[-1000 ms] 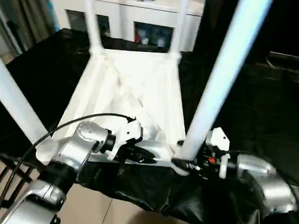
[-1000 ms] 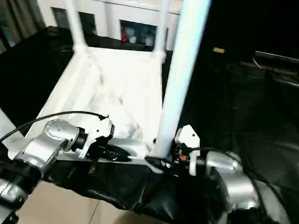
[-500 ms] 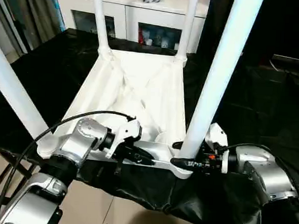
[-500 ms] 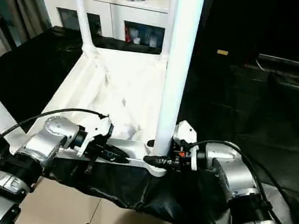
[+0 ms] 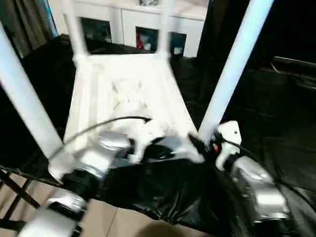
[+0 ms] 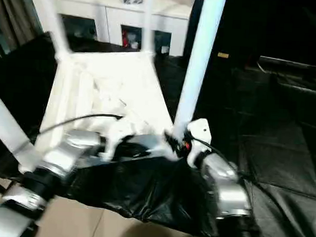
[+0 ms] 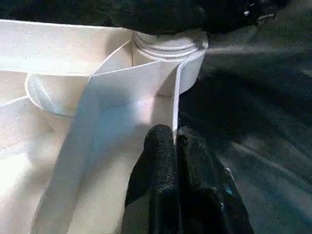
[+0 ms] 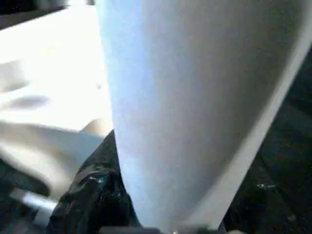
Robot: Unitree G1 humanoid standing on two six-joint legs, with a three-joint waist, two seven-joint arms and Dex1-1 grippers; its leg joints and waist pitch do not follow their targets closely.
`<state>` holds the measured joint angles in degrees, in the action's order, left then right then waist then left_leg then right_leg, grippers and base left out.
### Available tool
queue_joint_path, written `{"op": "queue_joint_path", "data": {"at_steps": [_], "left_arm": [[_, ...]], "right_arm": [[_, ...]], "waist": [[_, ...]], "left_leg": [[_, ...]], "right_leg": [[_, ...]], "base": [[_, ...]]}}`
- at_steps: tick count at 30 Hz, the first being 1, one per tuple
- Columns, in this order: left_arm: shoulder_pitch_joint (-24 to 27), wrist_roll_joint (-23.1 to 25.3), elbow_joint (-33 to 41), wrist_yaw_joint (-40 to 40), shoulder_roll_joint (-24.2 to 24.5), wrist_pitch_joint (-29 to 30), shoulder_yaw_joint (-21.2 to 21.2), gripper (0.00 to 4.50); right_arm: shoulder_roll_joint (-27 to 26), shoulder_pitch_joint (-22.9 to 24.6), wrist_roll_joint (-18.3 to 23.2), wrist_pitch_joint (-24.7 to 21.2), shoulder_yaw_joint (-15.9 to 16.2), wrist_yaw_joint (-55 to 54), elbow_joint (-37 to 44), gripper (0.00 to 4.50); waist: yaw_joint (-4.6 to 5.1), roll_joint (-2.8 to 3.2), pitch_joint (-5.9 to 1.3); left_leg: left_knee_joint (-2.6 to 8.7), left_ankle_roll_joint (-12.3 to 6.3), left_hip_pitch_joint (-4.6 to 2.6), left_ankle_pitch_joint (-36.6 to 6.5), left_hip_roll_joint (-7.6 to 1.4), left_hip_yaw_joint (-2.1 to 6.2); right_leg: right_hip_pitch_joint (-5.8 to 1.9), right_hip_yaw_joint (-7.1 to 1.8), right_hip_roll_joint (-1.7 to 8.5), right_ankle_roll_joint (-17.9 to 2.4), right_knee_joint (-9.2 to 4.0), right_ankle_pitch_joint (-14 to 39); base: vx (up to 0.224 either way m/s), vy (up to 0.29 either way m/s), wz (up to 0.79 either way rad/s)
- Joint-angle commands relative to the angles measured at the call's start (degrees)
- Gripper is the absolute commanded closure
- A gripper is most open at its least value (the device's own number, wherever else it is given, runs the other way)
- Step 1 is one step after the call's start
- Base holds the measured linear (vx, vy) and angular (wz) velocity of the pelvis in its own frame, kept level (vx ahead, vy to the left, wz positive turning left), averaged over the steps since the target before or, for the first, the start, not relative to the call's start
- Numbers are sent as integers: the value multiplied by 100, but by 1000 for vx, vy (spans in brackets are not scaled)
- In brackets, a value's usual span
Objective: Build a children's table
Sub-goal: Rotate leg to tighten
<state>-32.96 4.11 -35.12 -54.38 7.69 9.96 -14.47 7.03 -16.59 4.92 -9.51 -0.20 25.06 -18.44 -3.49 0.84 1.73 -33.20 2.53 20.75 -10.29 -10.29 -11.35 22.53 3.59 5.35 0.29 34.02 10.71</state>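
The white tabletop lies upside down on a black-covered surface, ribbed underside up. Four white legs stand in its corner sockets: the near right leg, the near left leg and two far legs. My left gripper is at the near rim; in the left wrist view it is shut on the thin rim wall just short of a corner socket. My right gripper is at the base of the near right leg, which looms close in the right wrist view with one black finger against it.
A white glass-doored cabinet stands behind the work surface. Black cloth covers the surface and hangs over its near edge. A dark metal frame shows at the lower left above a tiled floor.
The view has shifted. Both grippers, the near rim and the near right leg's base now sit higher in the picture, and the tabletop's far end has swung to the left.
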Motion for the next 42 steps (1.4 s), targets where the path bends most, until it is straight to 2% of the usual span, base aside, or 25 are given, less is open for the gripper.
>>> {"op": "queue_joint_path", "data": {"at_steps": [1, 4, 6, 7, 10, 11, 12, 15, 18, 19, 20, 21, 22, 23, 25, 26, 30, 31, 34, 35, 37, 42], "left_arm": [[29, -140, 26, 435, -334, -7, 12, 450], [47, -91, 88, 518, -504, -8, -102, 450], [102, -67, 205, 460, -495, -2, -149, 450], [118, -72, 236, 425, -474, -9, -151, 450], [181, -136, 332, 191, -340, -81, -149, 450], [221, -219, 389, -34, -225, -139, -140, 450], [245, -312, 430, -305, -94, -221, -119, 450], [263, -390, 474, -558, 21, -273, -112, 450], [271, -519, 510, -1125, 334, -353, -89, 450], [264, -536, 497, -1203, 376, -357, -76, 450], [260, -548, 489, -1258, 402, -365, -71, 450], [242, -591, 445, -1475, 506, -397, -55, 450], [242, -591, 445, -1475, 506, -397, -55, 450], [193, -620, 355, -1695, 638, -455, -58, 450], [155, -649, 294, -1837, 709, -473, -53, 450], [86, -692, 192, -2061, 812, -517, -49, 450], [-50, -745, 18, -2463, 955, -587, -83, 450], [-50, -745, 18, -2463, 955, -587, -83, 450], [-138, -727, -85, -2724, 1017, -645, -149, 450], [-159, -724, -114, -2791, 1029, -667, -168, 450], [-190, -726, -167, -2864, 1032, -698, -171, 450], [-246, -715, -289, -2945, 1028, -773, -178, 450]], "right_arm": [[-295, 175, -40, -388, 349, -88, -369, 253], [-473, 196, -154, -272, 442, -280, -267, 253], [-529, 225, -86, -169, 399, -262, -204, 198], [-520, 230, -23, -162, 378, -191, -177, 198], [-350, 232, 164, -111, 367, 226, -67, 166], [-135, 214, 211, -48, 415, 565, -20, 156], [108, 195, 259, 5, 472, 990, 28, 138], [312, 175, 275, 144, 525, 1340, 47, 138], [792, 84, 421, 234, 593, 2248, 16, 138], [873, 68, 450, 239, 611, 2420, 9, 138], [920, 59, 461, 246, 624, 2517, 4, 138], [1108, 25, 516, 244, 680, 2922, -13, 138], [1108, 25, 516, 244, 680, 2922, -13, 138], [1335, -13, 604, 217, 764, 3436, -23, 138], [1461, -38, 652, 183, 817, 3746, -31, 138], [1657, -61, 722, 142, 928, 4234, -23, 138], [1876, -151, 771, 165, 1126, 4825, -127, 138], [1876, -151, 771, 165, 1126, 4825, -127, 153], [1917, -233, 827, 108, 1221, 5154, -209, 174], [1924, -258, 850, 83, 1248, 5236, -220, 188], [1932, -300, 829, 73, 1297, 5318, -255, 199], [1942, -343, 792, 69, 1395, 5478, -321, 227]], "waist": [[1, -67, -202], [25, -45, -180], [30, -45, -179], [39, -34, -188], [26, -34, -224], [30, -19, -220], [20, -36, -236], [7, -51, -234], [-31, -63, -255], [-31, -63, -255], [-41, -56, -269], [-46, -41, -268], [-52, -41, -277], [-61, -57, -276], [-84, -59, -280], [-103, -64, -263], [-192, -76, -266], [-201, -75, -267], [-226, -94, -298], [-234, -102, -296], [-262, -73, -296], [-288, -86, -267]], "left_leg": [[481, 24, -72, -2092, -272, 191], [505, 42, -83, -2274, -274, 204], [512, 59, -110, -2424, -271, 211], [528, 49, -111, -2422, -276, 218], [540, -43, -84, -2134, -292, 207], [535, -71, -78, -2064, -294, 190], [516, -119, -73, -1992, -286, 178], [490, -250, -58, -1778, -277, 149], [454, -396, -50, -1374, -287, 137], [454, -396, -50, -1374, -287, 137], [441, -469, -44, -1242, -291, 138], [432, -522, -50, -1135, -302, 131], [422, -570, -38, -1044, -306, 129], [412, -609, -36, -980, -314, 121], [403, -632, -38, -951, -322, 115], [397, -661, -36, -1048, -313, 102], [393, -587, -53, -1053, -333, 100], [395, -576, -51, -1045, -338, 104], [365, -605, -42, -874, -331, 104], [351, -641, -19, -768, -328, 102], [335, -656, -10, -776, -326, 103], [361, -487, -35, -1091, -336, 105]], "right_leg": [[-126, -240, 352, -726, -589, 2655], [-112, -236, 343, -662, -616, 2780], [-110, -234, 352, -625, -636, 2914], [-130, -234, 358, -616, -645, 2871], [-177, -246, 344, -754, -589, 2226], [-178, -253, 331, -845, -573, 1993], [-206, -249, 335, -928, -546, 1813], [-218, -257, 347, -1036, -535, 1638], [-252, -247, 359, -1169, -490, 1367], [-252, -247, 359, -1169, -490, 1367], [-270, -240, 351, -1245, -452, 1165], [-257, -238, 339, -1329, -429, 947], [-274, -228, 334, -1406, -401, 767], [-271, -219, 327, -1465, -383, 653], [-278, -214, 331, -1500, -370, 615], [-271, -207, 324, -1514, -384, 767], [-254, -220, 352, -1493, -378, 938], [-257, -222, 358, -1496, -374, 918], [-260, -218, 356, -1570, -323, 647], [-259, -220, 355, -1604, -298, 485], [-247, -222, 365, -1624, -289, 483], [-231, -226, 363, -1537, -338, 939]], "base": [[0, 0, 0], [0, 0, 0], [0, 0, 0], [0, 0, 0], [0, 0, 0], [0, 0, 0], [0, 0, 0], [0, 0, 0], [0, 0, 0], [0, 0, 0], [0, 0, 0], [0, 0, 0], [0, 0, 0], [0, 0, 0], [0, 0, 0], [0, 0, 0], [0, 0, 0], [0, 0, 0], [0, 0, 0], [0, 0, 0], [0, 0, 0], [0, 0, 0]]}}
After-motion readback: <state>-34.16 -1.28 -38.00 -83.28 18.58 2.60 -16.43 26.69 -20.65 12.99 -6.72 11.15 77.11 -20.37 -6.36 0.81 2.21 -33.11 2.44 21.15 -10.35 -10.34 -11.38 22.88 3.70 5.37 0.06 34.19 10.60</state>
